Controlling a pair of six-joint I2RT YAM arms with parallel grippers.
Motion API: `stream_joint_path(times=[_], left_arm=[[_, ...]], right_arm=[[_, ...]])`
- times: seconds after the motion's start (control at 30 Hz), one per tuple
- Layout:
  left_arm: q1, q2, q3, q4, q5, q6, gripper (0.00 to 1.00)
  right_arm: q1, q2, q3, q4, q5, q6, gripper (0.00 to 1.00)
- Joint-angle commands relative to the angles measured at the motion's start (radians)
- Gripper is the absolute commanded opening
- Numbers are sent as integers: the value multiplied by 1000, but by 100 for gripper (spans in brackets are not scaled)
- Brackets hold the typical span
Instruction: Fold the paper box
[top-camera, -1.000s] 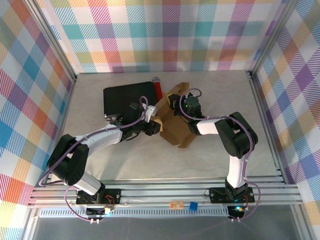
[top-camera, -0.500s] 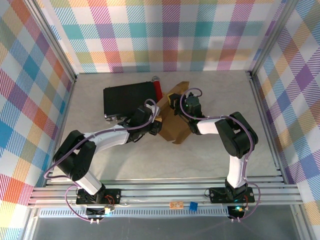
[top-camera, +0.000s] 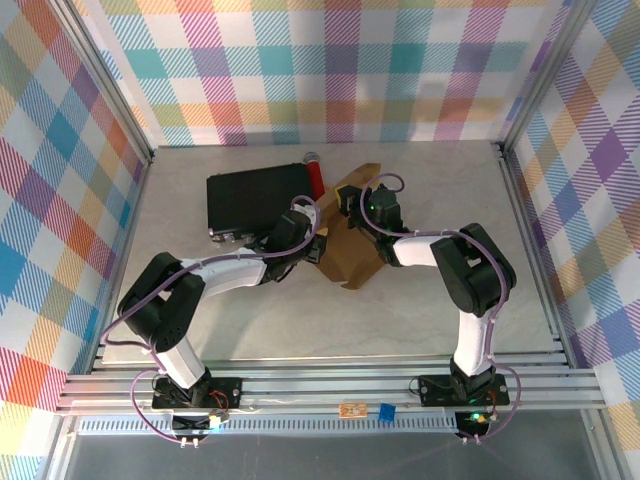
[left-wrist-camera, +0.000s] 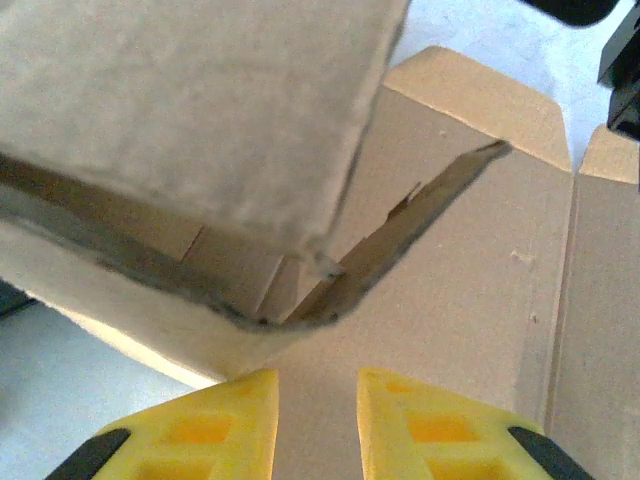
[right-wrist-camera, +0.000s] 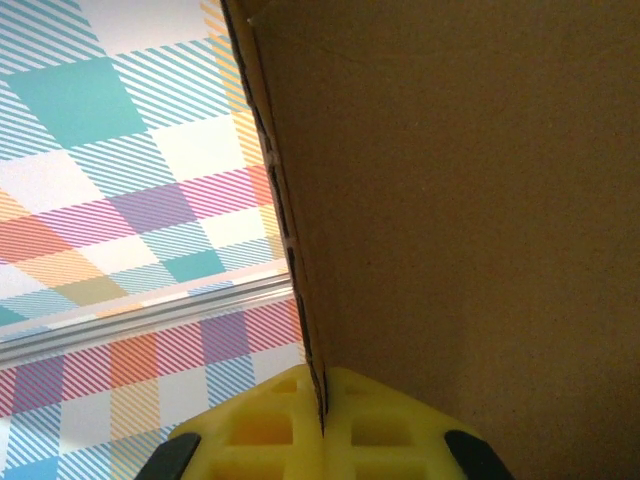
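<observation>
The paper box is a brown cardboard sheet, partly folded, in the middle of the table. In the left wrist view its flat panel runs under my fingers and a raised flap leans over it. My left gripper is at the box's left edge. It stands open by a narrow gap, with the panel showing through the gap. My right gripper is at the box's far side. In the right wrist view it is shut on a thin upright edge of the box.
A black case lies just left of the box, behind my left arm. A small red cylinder stands at the case's right end. Metal frame rails and plaid walls close in the table on three sides.
My left gripper has moved slightly toward the table's far side, and its jaws have narrowed. The box's near corner has shifted slightly left. The right gripper has stayed in place.
</observation>
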Motion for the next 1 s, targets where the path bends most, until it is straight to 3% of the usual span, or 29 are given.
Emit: stream_joint_path(times=[0.0, 0.17, 0.4, 0.57, 0.97], left_arm=[[9, 22, 17, 106, -109, -39, 28], [9, 23, 4, 139, -119, -69, 37], [14, -33, -61, 154, -120, -82, 38], [43, -57, -115, 210, -61, -113, 38], [76, -16, -102, 280, 10, -131, 38]], right_arm=[[4, -15, 14, -9, -30, 12, 0], [5, -15, -2, 11, -17, 9, 0], [1, -1, 6, 30, -15, 0, 0], [1, 25, 15, 98, -32, -60, 0], [4, 83, -26, 257, -20, -76, 0]])
